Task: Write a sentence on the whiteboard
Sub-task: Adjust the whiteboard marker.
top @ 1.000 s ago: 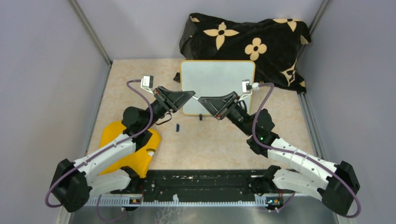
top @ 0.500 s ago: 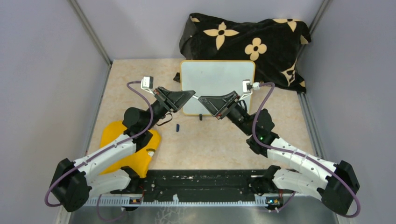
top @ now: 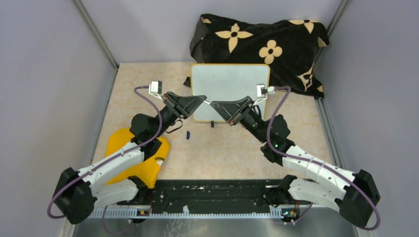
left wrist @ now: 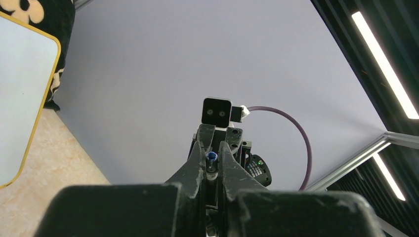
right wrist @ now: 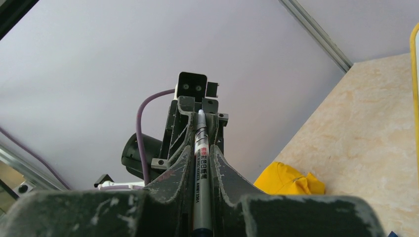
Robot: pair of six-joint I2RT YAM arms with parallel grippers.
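Observation:
The whiteboard (top: 230,89) lies flat at the back of the table, blank, its yellow rim also in the left wrist view (left wrist: 20,98). My two grippers meet tip to tip above its near left corner. A grey marker (right wrist: 201,168) with printed lettering runs from one to the other. My right gripper (right wrist: 200,148) is shut on the barrel. My left gripper (left wrist: 212,148) is shut on the other end, the whitish one. From above, my left gripper (top: 201,100) and right gripper (top: 214,104) almost touch.
A small dark blue cap (top: 188,134) lies on the table near the left arm. A yellow cloth (top: 143,158) sits at the near left. A black flowered cloth (top: 262,44) is heaped behind the whiteboard. Grey walls close in both sides.
My right gripper's fingers have closed in on the marker's barrel. The left arm has stayed still.

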